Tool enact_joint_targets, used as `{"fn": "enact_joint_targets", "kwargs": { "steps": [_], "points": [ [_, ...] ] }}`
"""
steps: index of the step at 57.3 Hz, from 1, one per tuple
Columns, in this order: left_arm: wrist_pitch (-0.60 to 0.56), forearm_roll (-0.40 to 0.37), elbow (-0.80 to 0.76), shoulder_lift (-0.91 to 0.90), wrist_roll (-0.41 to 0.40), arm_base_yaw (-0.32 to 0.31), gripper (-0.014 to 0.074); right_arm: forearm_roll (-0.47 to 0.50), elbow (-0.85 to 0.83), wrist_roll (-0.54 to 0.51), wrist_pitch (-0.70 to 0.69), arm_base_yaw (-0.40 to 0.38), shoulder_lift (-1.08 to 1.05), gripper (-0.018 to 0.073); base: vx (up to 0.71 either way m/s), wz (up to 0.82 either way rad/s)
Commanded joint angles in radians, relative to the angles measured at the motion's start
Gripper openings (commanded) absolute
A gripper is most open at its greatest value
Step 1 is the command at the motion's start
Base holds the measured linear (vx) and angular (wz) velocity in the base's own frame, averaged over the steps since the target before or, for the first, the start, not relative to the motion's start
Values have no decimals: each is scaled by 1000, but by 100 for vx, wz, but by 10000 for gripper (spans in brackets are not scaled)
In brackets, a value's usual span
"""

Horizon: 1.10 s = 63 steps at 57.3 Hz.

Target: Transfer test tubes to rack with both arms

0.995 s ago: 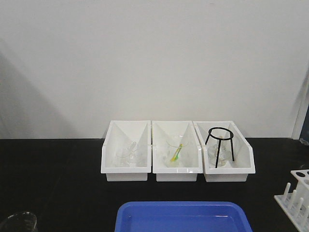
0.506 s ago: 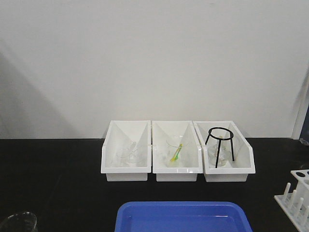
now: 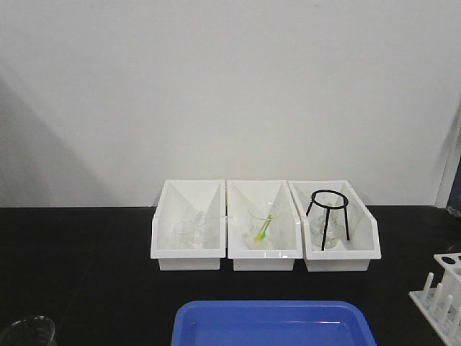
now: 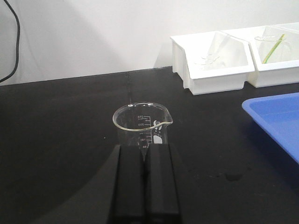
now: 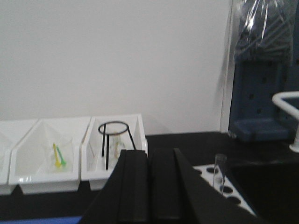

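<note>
Rack at table's right edge w/ one glass test tube upright in a hole, both grippers (left, right) pressed closed on nothing; stage unclear—could be pre-pick or done.

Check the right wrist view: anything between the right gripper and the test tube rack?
Nothing visible. The right gripper, jaws closed together, sits just left of the white rack, which already holds one upright glass tube; the white bins and blue tray lie to the left.
</note>
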Motion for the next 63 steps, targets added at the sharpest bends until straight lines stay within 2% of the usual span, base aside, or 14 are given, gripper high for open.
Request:
{"fn": "enact_joint_targets", "kwargs": {
  "steps": [1, 17, 22, 29, 63],
  "points": [
    [-78, -10, 27, -20, -9, 0, -20, 147, 74, -176, -64, 0, -100, -7, 0, 0],
    [-78, -10, 27, -20, -9, 0, -20, 186, 456, -182, -62, 0, -526, -7, 0, 0],
    [-78, -10, 27, -21, -9, 0, -20, 219, 532, -181, -78, 2, -537, -7, 0, 0],
    [-78, -10, 27, -21, -9, 0, -20, 221, 531, -187, 0, 0, -501, -7, 0, 0],
    [-75, -10, 27, -21, -9, 0, -20, 222, 531, -190, 10, 0, -551, -7, 0, 0]
  ]
}}
